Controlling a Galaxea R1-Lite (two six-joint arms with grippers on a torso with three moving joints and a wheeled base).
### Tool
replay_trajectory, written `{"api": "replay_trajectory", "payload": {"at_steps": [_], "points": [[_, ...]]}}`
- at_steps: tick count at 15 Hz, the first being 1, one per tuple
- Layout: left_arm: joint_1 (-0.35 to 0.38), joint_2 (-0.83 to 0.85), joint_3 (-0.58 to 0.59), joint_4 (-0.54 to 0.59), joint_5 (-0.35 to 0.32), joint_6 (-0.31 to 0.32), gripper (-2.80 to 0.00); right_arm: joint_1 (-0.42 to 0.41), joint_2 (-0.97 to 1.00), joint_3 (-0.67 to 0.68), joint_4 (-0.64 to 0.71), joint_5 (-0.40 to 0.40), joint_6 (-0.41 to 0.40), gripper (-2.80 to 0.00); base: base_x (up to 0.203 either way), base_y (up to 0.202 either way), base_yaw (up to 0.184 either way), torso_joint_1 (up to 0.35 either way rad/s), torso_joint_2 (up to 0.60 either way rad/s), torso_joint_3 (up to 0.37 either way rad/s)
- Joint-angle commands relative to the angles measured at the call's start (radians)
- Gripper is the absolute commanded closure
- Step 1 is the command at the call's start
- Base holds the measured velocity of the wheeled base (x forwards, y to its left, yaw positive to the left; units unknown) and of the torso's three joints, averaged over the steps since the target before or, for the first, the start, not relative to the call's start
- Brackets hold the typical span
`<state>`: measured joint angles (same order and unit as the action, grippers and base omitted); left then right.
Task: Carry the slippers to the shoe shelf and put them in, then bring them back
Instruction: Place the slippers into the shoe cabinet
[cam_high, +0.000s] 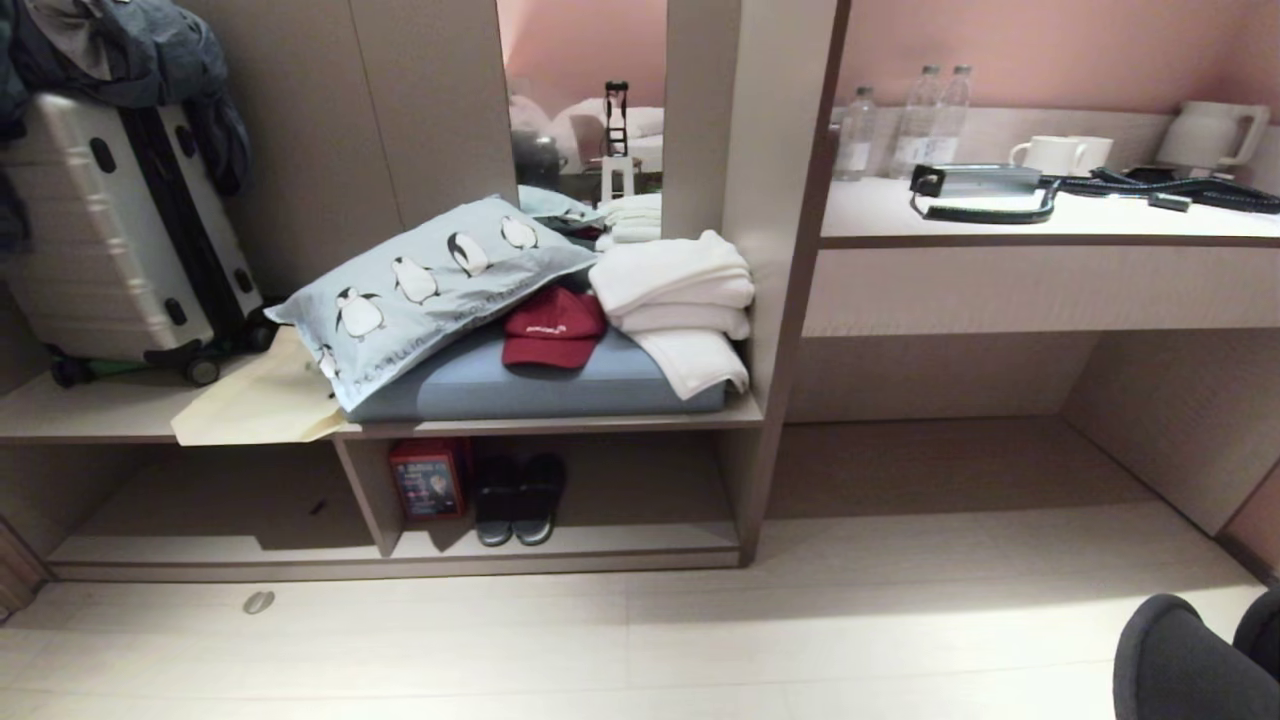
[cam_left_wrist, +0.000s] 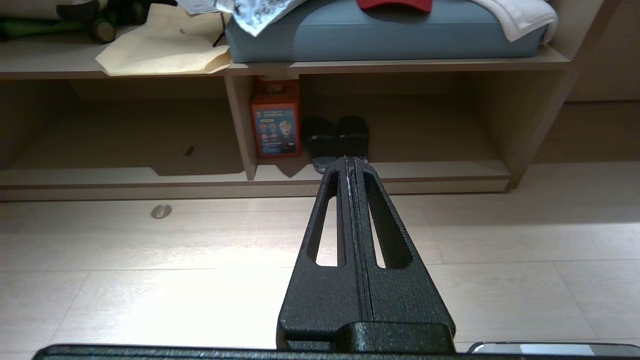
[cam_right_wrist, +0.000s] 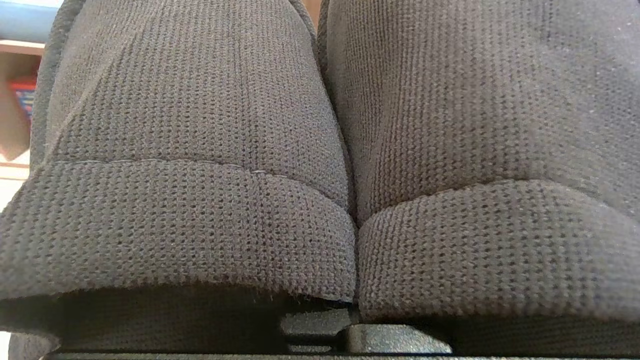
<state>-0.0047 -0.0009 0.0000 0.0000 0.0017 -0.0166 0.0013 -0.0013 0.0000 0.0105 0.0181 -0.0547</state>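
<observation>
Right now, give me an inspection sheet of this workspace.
Surface: pale floor, one small grey disc on it.
Job's things: slippers side by side, off the floor; shoe shelf ahead.
Clutter: black pair and red box in the shelf's right compartment; above it, penguin pillow, red cap, white towels, suitcase.
Grippers: right gripper shut on the slippers; left gripper shut, empty, pointing at the shelf.
Cables: black cable on the desk.
Surroundings: bottles, cups, kettle on the desk.
</observation>
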Motion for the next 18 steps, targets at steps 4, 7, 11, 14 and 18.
{"api": "replay_trajectory", "payload": {"at_steps": [4,7,11,14,18], "points": [[0.0,0.001,0.002,-0.002,0.0,0.0,0.0,0.0,-0.002,0.0,0.0,0.0,-0.001,0.0,0.0,0.193,-0.001,0.001,0.0,0.005],[0.0,0.001,0.002,-0.001,0.0,0.0,0.0,0.0,-0.002,0.0,0.0,0.0,-0.001,0.0,0.0,0.195,0.001,0.001,0.0,0.002],[0.0,0.001,0.002,0.0,0.0,0.004,0.0,0.0,-0.002,0.0,0.0,0.0,-0.001,0.0,0.0,0.168,-0.003,0.002,0.0,0.002],[0.0,0.001,0.002,0.0,0.0,0.004,0.0,0.0,-0.002,0.0,0.0,0.0,-0.001,0.0,0.0,0.017,-0.001,0.002,0.0,0.002],[0.0,0.001,0.002,0.0,0.0,0.006,0.0,0.0,-0.002,0.0,0.0,0.0,-0.001,0.0,0.016,0.0,0.0,0.0,0.0,0.001]]}}
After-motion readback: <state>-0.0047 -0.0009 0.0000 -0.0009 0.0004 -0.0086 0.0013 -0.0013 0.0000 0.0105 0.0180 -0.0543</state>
